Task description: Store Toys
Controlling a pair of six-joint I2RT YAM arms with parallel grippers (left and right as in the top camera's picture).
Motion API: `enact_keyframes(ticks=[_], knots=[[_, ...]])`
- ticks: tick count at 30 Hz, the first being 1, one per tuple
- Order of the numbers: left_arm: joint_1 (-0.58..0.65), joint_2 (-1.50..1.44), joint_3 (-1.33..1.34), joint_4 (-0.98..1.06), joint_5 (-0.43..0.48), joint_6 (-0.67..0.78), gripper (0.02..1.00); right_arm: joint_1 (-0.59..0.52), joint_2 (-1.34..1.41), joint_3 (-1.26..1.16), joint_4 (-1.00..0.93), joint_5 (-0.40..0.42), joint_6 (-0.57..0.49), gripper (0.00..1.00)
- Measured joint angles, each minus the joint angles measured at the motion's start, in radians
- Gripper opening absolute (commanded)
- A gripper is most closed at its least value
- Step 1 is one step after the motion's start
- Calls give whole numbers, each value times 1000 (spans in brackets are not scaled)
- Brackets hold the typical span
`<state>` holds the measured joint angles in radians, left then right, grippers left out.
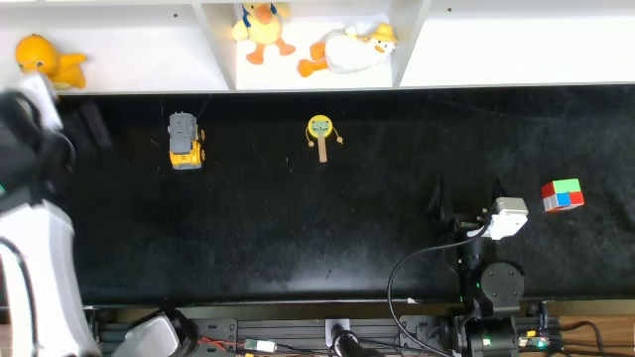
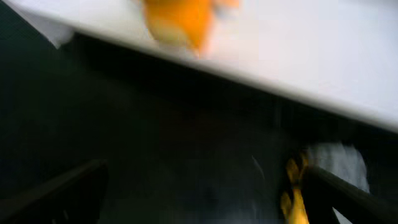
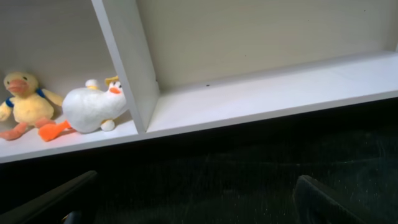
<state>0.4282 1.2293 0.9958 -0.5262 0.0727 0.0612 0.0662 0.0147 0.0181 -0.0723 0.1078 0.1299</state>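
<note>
On the black mat lie a yellow and grey toy truck (image 1: 185, 141), a small yellow rattle toy (image 1: 320, 134) and a coloured cube (image 1: 562, 195). The white shelf (image 1: 476, 59) holds an orange duck (image 1: 50, 61) in its left bay, and a yellow duck plush (image 1: 263, 30) beside a white goose plush (image 1: 347, 50) in the middle bay. My left gripper (image 2: 205, 208) is open and empty just in front of the orange duck (image 2: 177, 22), with the truck (image 2: 295, 196) off to one side. My right gripper (image 3: 193, 205) is open and empty over the mat, facing the shelf.
A white divider (image 3: 127, 62) separates the plush bay from the bare right bay (image 3: 280, 93). The goose (image 3: 93, 109) sits close to that divider. Cables run along the table's front edge (image 1: 327, 342).
</note>
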Motion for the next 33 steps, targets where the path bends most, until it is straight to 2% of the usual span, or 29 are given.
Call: enact_keyframes(ticks=[7,14,21,27,31,33], knots=[[-141,-114,-225,-33,56,-5,998,0,0,0,0,0,0,996],[-274,-74,-245,34,70,-47,998,0,0,0,0,0,0,996],[-352,42,-245,98,74,-93,998,0,0,0,0,0,0,996],[-362,134,-245,167,74,-97,998,0,0,0,0,0,0,993],[-362,176,-245,200,65,-112,792,0,0,0,0,0,0,996],[-362,190,-245,214,54,-113,735,0,0,0,0,0,0,993]])
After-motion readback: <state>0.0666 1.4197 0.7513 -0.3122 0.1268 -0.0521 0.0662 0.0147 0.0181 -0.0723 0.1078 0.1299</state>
